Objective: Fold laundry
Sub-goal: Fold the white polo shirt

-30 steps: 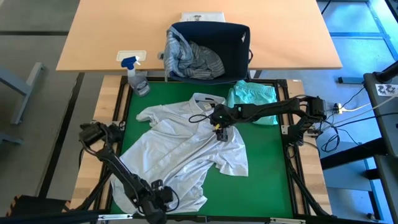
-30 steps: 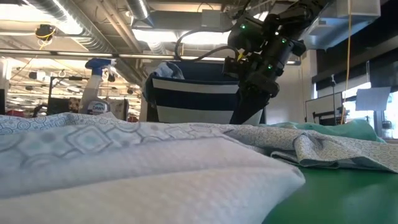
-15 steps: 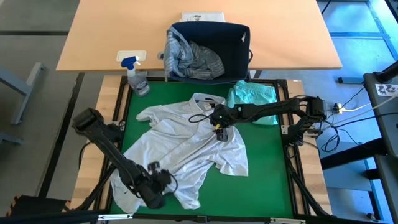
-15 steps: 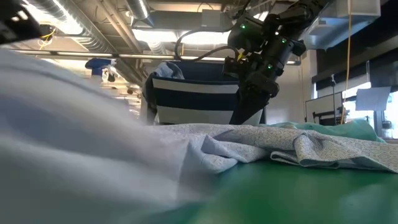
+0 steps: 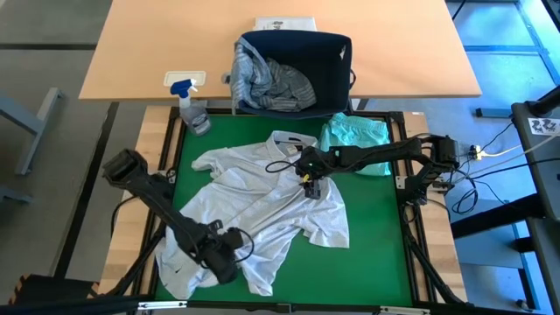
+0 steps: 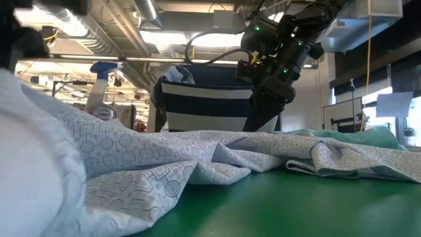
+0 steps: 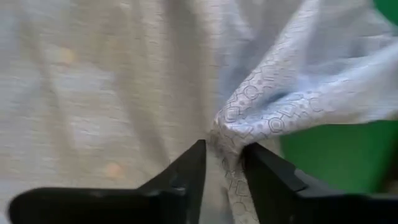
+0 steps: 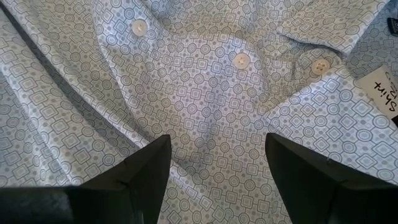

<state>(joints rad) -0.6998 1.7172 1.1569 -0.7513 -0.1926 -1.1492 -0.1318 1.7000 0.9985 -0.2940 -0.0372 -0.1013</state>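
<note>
My left gripper (image 7: 222, 155) is pinching a fold of the white shirt (image 5: 262, 206) near the mat's (image 5: 376, 245) front edge; right gripper (image 8: 217, 155) hangs wide over its button placket.

A pale patterned button-up shirt (image 5: 262, 206) lies rumpled across the green table, near-left hem bunched up. A mint-teal garment (image 5: 354, 140) sits folded far right of it.

two dark, jointed arms trailing black cables, the right arm (image 6: 279, 49) dotted with small green lights.
</note>
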